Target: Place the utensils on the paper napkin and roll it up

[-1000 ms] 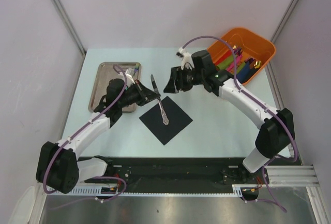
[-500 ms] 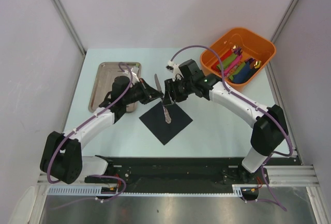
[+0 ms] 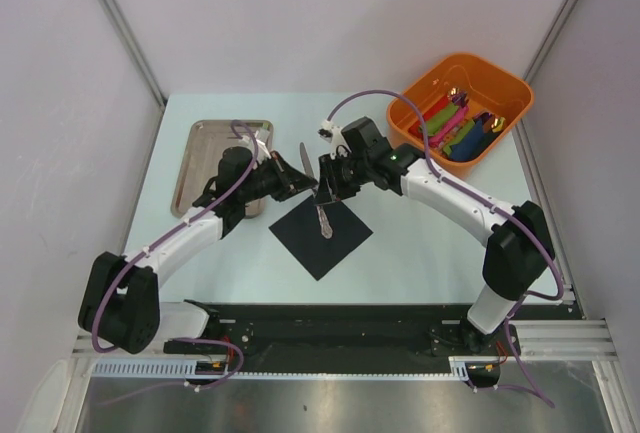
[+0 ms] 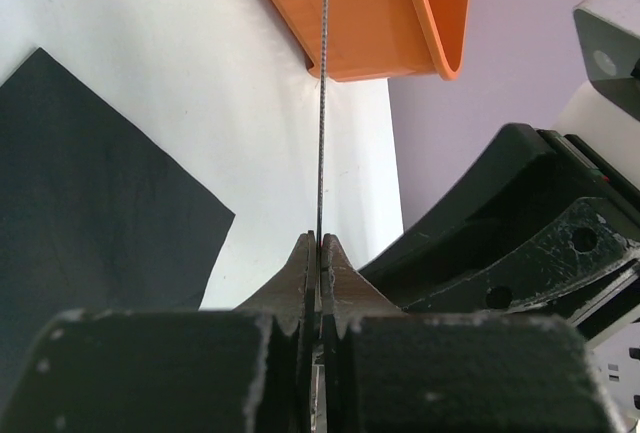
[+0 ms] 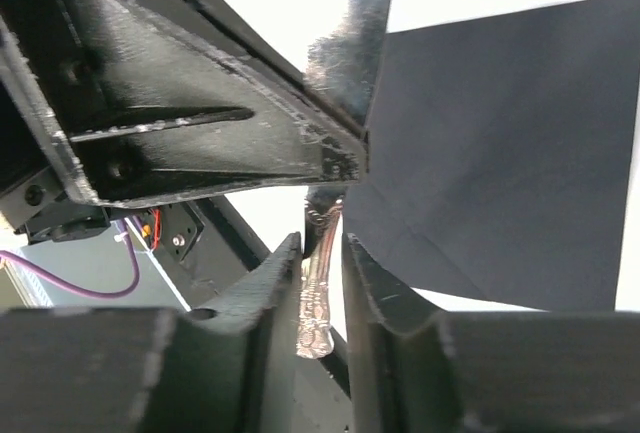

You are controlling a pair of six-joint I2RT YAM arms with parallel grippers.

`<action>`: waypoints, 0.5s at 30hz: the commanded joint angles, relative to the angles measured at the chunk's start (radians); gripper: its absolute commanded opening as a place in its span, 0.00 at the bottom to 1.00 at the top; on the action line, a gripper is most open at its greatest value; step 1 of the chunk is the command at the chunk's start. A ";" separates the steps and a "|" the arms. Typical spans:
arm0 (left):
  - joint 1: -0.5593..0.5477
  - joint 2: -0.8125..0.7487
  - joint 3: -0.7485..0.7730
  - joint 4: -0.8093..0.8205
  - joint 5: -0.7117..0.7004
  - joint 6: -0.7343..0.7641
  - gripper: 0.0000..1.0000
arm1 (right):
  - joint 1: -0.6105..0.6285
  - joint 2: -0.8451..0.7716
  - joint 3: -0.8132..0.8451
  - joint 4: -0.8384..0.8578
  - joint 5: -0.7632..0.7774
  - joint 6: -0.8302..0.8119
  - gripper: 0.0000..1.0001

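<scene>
Two robot arms reach inward over a pale tabletop (image 3: 420, 243) and meet above a black paper napkin (image 3: 325, 245), which lies flat, turned like a diamond, near the middle.

The left end effector (image 3: 296, 183) is pressed together on a slim metal utensil (image 4: 322, 103). From the left wrist camera the piece shows edge-on as a thin bright line rising from between the closed fingers. From above it stands off the tabletop, just past the napkin's far corner.

The same utensil's patterned, shiny handle is in the air above the napkin, running from the far corner toward the middle. The right end effector (image 5: 322, 245) is up in the air at that far end. Its two fingers sit a little apart, one on each side of the handle, with a sliver of space on at least one side — straddling the handle, not visibly clamped on it. The two end effectors are nearly touching.

A steel tray (image 3: 200, 153) sits at the left, partly under the left arm. An orange bin (image 4: 370, 23) at the far right corner holds brightly coloured rolls (image 3: 455, 131) — well apart from the napkin.
</scene>
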 commanded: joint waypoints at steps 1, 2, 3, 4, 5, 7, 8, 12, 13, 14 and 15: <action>-0.009 0.000 0.032 0.058 0.003 -0.008 0.00 | 0.005 0.005 0.014 0.028 0.006 0.009 0.21; -0.011 0.000 0.031 0.057 0.002 -0.011 0.00 | 0.005 0.004 0.012 0.031 0.002 0.009 0.18; -0.011 0.000 0.029 0.058 0.003 -0.011 0.00 | 0.004 0.007 0.012 0.031 -0.001 0.012 0.10; -0.012 0.000 0.029 0.057 0.003 -0.009 0.00 | 0.002 0.005 0.012 0.033 -0.003 0.017 0.05; -0.012 0.000 0.028 0.060 0.002 -0.011 0.00 | 0.001 0.007 0.011 0.036 -0.009 0.021 0.00; -0.012 0.000 0.023 0.061 -0.001 -0.009 0.00 | -0.003 0.007 0.011 0.039 -0.015 0.031 0.00; -0.011 -0.002 0.023 0.057 -0.005 -0.008 0.04 | -0.004 0.004 0.009 0.039 -0.010 0.041 0.00; 0.001 -0.017 0.028 0.018 -0.021 0.025 0.49 | -0.018 0.010 0.006 0.038 0.049 0.084 0.00; 0.009 -0.023 0.028 -0.006 -0.026 0.038 0.56 | -0.021 0.014 0.004 0.035 0.066 0.094 0.00; 0.018 -0.037 0.025 -0.018 -0.031 0.048 0.67 | -0.021 0.019 0.006 0.027 0.098 0.103 0.00; 0.041 -0.045 0.022 -0.034 -0.038 0.058 0.80 | -0.018 0.031 0.011 0.019 0.112 0.121 0.00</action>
